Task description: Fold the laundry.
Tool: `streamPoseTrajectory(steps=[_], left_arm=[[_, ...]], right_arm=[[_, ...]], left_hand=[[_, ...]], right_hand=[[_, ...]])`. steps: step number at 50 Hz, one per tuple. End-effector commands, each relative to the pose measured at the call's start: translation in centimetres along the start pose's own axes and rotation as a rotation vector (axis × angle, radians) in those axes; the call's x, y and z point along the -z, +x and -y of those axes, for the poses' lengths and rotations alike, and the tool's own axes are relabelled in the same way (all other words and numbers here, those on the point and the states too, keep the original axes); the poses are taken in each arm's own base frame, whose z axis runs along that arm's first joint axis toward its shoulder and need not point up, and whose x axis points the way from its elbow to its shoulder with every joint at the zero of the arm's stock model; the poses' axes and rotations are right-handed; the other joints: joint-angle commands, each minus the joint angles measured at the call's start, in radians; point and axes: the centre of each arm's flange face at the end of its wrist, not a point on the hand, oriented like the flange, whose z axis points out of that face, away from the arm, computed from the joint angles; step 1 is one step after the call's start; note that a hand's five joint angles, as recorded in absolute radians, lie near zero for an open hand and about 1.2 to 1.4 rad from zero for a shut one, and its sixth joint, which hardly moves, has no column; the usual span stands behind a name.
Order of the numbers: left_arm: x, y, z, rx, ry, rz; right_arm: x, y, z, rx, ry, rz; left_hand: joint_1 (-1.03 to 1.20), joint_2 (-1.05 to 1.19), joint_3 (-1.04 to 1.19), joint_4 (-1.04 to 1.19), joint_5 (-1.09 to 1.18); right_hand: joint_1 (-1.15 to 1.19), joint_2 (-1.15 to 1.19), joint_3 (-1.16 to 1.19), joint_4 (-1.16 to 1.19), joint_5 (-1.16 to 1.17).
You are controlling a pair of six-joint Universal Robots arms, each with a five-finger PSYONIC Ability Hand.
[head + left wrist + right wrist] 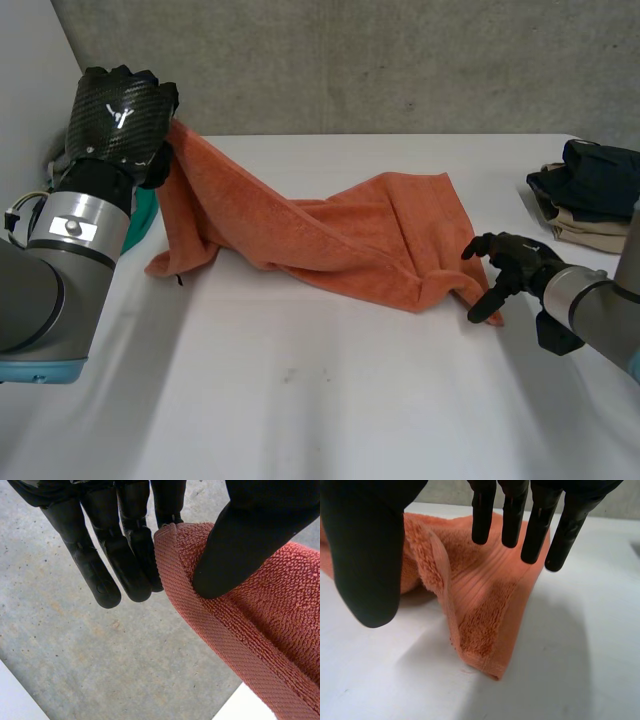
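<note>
No fold is laid yet; all folding is judged outstanding. Near the far left corner of the tabletop (pixel 300 400), the left hand (pixel 120 115) is pinching a hemmed corner of the orange towel (pixel 340 235) between thumb and fingers, holding it raised. The looped terry, edged by a ribbed border, is trailing twisted across the middle. At its near right corner the right hand (pixel 515 262) is hovering, fingers straight and spread. Folded dark garments (pixel 585 195) are resting at the right edge.

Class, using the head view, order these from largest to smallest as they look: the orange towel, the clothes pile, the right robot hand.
1. orange towel
2. clothes pile, cut off at the edge
3. right robot hand, nearly the pile's size: unsure
</note>
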Motion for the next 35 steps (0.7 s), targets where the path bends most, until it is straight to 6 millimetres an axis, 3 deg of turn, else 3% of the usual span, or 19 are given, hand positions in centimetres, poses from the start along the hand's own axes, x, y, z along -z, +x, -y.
streamPoseTrajectory(steps=[1, 3, 8, 12, 13, 16, 21, 25, 31, 35], left_arm=[[0.3, 0.1, -0.5, 0.001, -0.021, -0.004], [0.3, 0.0, -0.5, 0.000, -0.027, -0.002], [0.8, -0.4, -0.2, 0.000, -0.065, -0.009], [1.8, -1.0, -0.4, 0.001, -0.149, -0.025], [2.1, -1.0, -0.5, 0.001, -0.175, -0.031], [3.9, -1.2, -0.7, 0.009, -0.282, -0.061], [6.5, -1.3, -1.1, 0.026, -0.449, -0.108], [8.8, -2.1, -1.6, 0.027, -0.617, -0.136], [10.7, -1.7, -2.1, -0.047, -0.755, -0.234], [10.1, -1.5, -3.1, -0.095, -0.760, -0.259]], right_arm=[[-4.2, 1.0, -1.5, -0.093, -0.027, -0.010], [-4.7, 1.0, -1.8, -0.087, -0.028, -0.009], [-4.7, 1.5, -0.7, -0.039, 0.039, -0.044], [-1.6, 0.7, 2.5, 0.129, 0.130, -0.047], [0.1, 0.6, 4.0, 0.233, 0.170, -0.064], [2.2, 1.4, 5.1, 0.411, 0.189, -0.119], [5.9, 2.5, 4.0, 0.861, 0.032, -0.194], [9.0, 2.0, 3.3, 1.061, -0.089, -0.174], [10.3, 1.3, 2.4, 1.060, -0.167, -0.126], [10.0, 0.5, 1.8, 1.069, -0.165, -0.090]], left_hand=[[0.237, 0.196, 0.200, 0.193, 0.255], [0.237, 0.196, 0.200, 0.193, 0.255], [0.237, 0.196, 0.200, 0.193, 0.255], [0.237, 0.196, 0.200, 0.193, 0.255], [0.237, 0.196, 0.200, 0.193, 0.255], [0.237, 0.196, 0.200, 0.193, 0.255], [0.237, 0.196, 0.200, 0.193, 0.255], [0.237, 0.196, 0.200, 0.193, 0.255], [0.237, 0.196, 0.200, 0.193, 0.255], [0.237, 0.196, 0.200, 0.193, 0.255]], right_hand=[[0.577, 0.521, 0.534, 0.543, 0.526], [1.031, 0.975, 0.989, 0.997, 0.980], [1.054, 0.997, 1.011, 1.020, 1.002], [1.054, 0.997, 1.011, 1.020, 1.002], [1.054, 0.997, 1.011, 1.020, 1.002], [1.054, 0.997, 1.011, 1.020, 1.002], [1.054, 0.997, 1.011, 1.020, 1.002], [1.054, 0.997, 1.011, 1.020, 1.002], [1.054, 0.997, 1.011, 1.020, 1.002], [1.054, 0.997, 1.011, 1.020, 1.002]])
